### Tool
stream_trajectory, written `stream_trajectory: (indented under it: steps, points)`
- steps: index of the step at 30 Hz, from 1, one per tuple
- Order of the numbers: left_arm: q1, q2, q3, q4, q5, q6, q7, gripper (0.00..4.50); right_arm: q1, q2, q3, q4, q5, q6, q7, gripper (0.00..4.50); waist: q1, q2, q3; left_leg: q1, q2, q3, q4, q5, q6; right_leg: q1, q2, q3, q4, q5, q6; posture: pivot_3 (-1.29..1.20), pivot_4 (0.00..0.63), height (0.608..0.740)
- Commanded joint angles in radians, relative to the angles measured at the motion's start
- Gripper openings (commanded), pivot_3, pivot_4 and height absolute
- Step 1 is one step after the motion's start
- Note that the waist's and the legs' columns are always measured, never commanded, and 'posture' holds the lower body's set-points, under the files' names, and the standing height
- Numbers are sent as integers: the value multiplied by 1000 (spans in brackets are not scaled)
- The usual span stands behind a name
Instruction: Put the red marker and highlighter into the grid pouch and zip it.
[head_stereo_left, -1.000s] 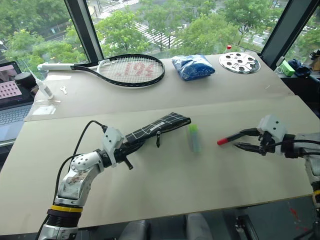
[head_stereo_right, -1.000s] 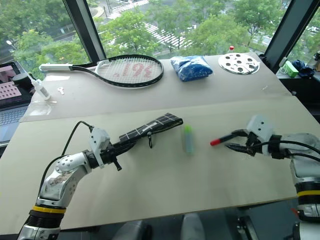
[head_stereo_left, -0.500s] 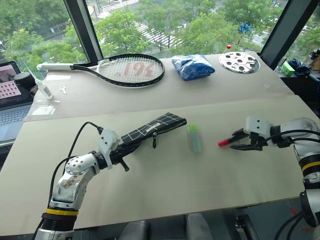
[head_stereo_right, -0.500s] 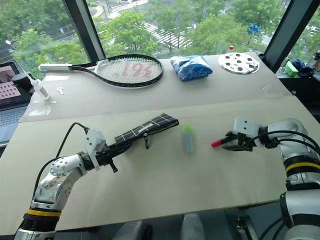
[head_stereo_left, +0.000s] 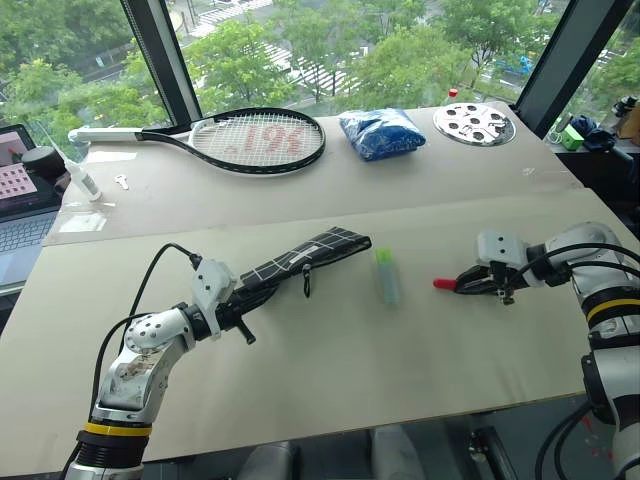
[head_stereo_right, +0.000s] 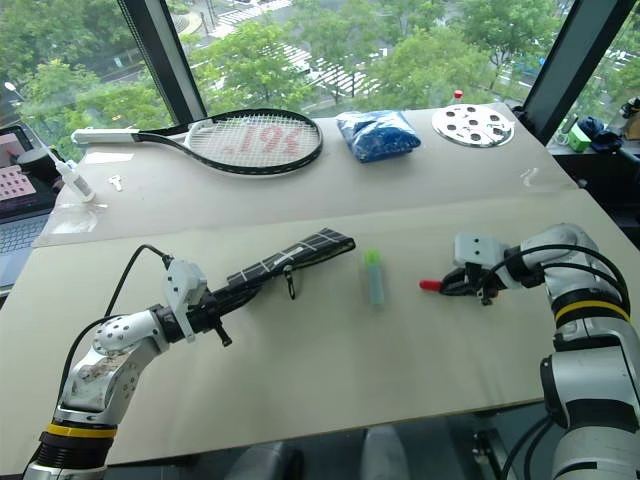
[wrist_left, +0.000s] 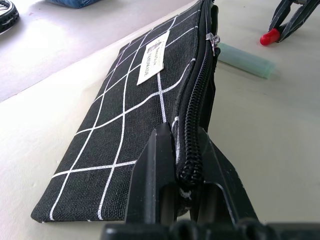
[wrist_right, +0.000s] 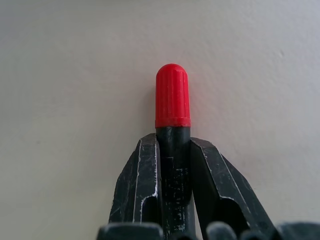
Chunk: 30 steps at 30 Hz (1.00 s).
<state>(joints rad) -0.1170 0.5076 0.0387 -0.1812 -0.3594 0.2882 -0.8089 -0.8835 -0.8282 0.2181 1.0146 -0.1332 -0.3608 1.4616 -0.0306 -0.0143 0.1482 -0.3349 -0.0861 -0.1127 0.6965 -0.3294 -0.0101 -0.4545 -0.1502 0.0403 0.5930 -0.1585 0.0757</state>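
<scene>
The grid pouch (head_stereo_left: 315, 252) lies across the middle of the table, and my left gripper (head_stereo_left: 240, 300) is shut on its near end beside the zipper (wrist_left: 192, 105). The pale green highlighter (head_stereo_left: 386, 275) rests on the table just right of the pouch's far end. Further right, my right gripper (head_stereo_left: 478, 282) is shut on the black barrel of the red marker (wrist_right: 172, 102). The marker's red cap (head_stereo_left: 444, 284) sticks out past the fingers (wrist_right: 140, 180) toward the highlighter, low over the table.
A tennis racket (head_stereo_left: 250, 140), a blue plastic bag (head_stereo_left: 385, 132) and a round perforated metal disc (head_stereo_left: 474, 123) line the back of the table. A laptop (head_stereo_left: 15, 200) and a white bottle (head_stereo_left: 80, 180) sit at the far left.
My right gripper's fingers have closed onto the marker's barrel, and that hand has tipped more downward. The left gripper keeps its hold on the pouch.
</scene>
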Motion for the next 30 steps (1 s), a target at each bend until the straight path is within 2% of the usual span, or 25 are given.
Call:
stream_trajectory:
  steps: [1, 3, 6, 10, 12, 17, 22, 25, 27, 30]
  points:
    - [-19, 0, 12, -8, -11, -10, 3, 0, 17, -21, -49, -42, 54, 39, 29, 451, 0, 0, 0, 0, 0, 0, 0, 0, 0, 0, 0, 0, 0, 0, 0, 0, 150, 740]
    - [-26, -4, 7, -2, -11, -11, 3, 0, 43, -16, -80, -101, 85, 50, 1, 451, 0, 0, 0, 0, 0, 0, 0, 0, 0, 0, 0, 0, 0, 0, 0, 0, 150, 740]
    - [-30, -9, 3, -1, -16, -4, 1, 0, 128, -10, -119, -310, 132, 70, -49, 451, 2, 0, 0, -1, 0, 0, 0, 0, 0, 0, 0, 0, 0, 0, 0, 0, 150, 740]
    - [-30, -9, -5, -1, -17, 4, -5, 0, 219, -28, -106, -652, 146, 99, -69, 451, 3, 0, 0, -1, 0, 0, 0, 0, 0, -2, 0, 1, 0, 1, 0, 0, 150, 740]
    - [-32, -10, -9, -1, -16, 5, -7, 0, 223, -25, -99, -785, 140, 102, -89, 451, 0, 0, 0, -1, 0, 0, 0, 0, 0, -3, 0, 1, 1, 1, 0, 0, 150, 740]
    - [-47, -18, -14, 4, -16, 8, -3, 0, 195, 76, -95, -1012, 195, 51, -186, 451, 6, 0, 0, -1, 0, 0, 0, 0, 0, -3, 0, 1, 0, 1, 0, 0, 150, 740]
    - [-42, -19, -16, 6, -10, 7, -9, 0, 269, 113, -12, -1106, 188, -33, -184, 451, 23, -1, 0, -2, 0, 0, 0, 0, 0, -2, 0, 0, 0, 2, 2, 0, 150, 740]
    - [-41, -19, -15, -7, -14, 16, -6, 0, 254, 83, 7, -1016, 104, -98, -206, 451, 19, -1, 1, -2, -1, 1, 1, -1, 2, -2, 0, 0, 0, 3, 2, 0, 150, 740]
    - [-42, -20, -13, -10, -15, 19, -2, 0, 213, 83, 3, -941, 38, -116, -270, 451, 18, -1, 1, -2, -1, 1, 1, -1, 2, -2, 0, 1, 0, 3, 2, 0, 150, 740]
    - [-39, -23, -13, -20, -15, 23, 5, 0, 181, 107, -5, -913, 15, -45, -334, 451, 12, -1, 1, -1, 0, 2, 0, -1, 2, -3, 1, 0, 0, 3, 1, 0, 150, 740]
